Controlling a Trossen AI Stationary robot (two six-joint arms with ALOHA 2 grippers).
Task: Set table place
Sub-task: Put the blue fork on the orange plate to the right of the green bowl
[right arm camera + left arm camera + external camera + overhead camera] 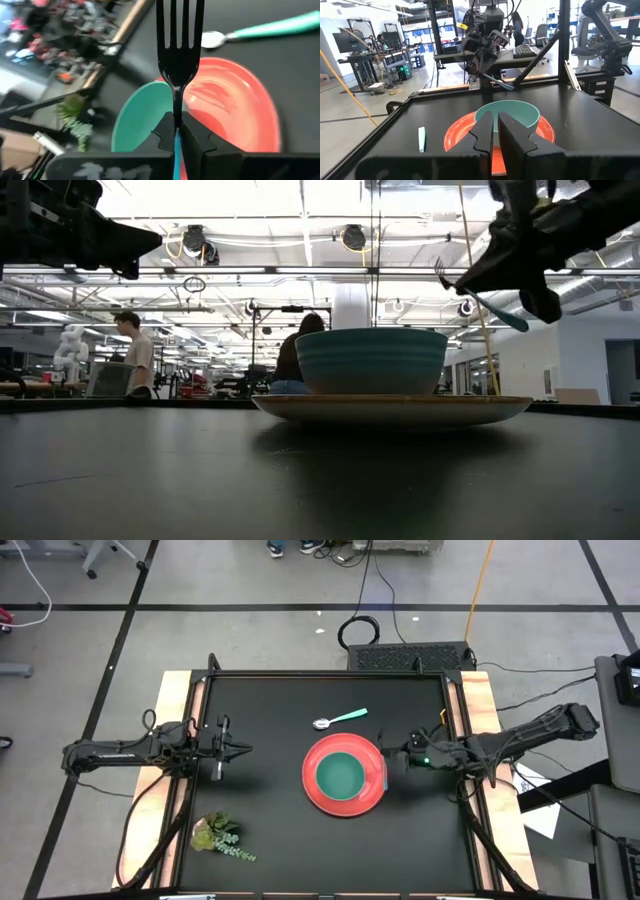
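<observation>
A round red plate (312,786) lies at the middle of the black table (270,700), and a teal-green bowl (341,776) stands on it. The teal-handled spoon (340,718) lies flat just beyond the plate's far rim. My right gripper (392,754) hangs at the plate's right rim, shut on the blue-handled fork (480,293), above the table. My left gripper (243,750) hovers left of the plate, pointing at it, shut on nothing. My right gripper pinches the fork between its two fingers where the black neck meets the blue handle (176,137). The fingers come from the table's right and lie across the fork. The fork is lifted clear and tilted, tines (441,273) high, handle end (512,319) lower.
A leafy green sprig (222,837) lies near the table's front left corner. Pale wooden strips (177,700) run along the left and right sides. Bare black top shows left of the plate and in front of it. People stand in the room beyond.
</observation>
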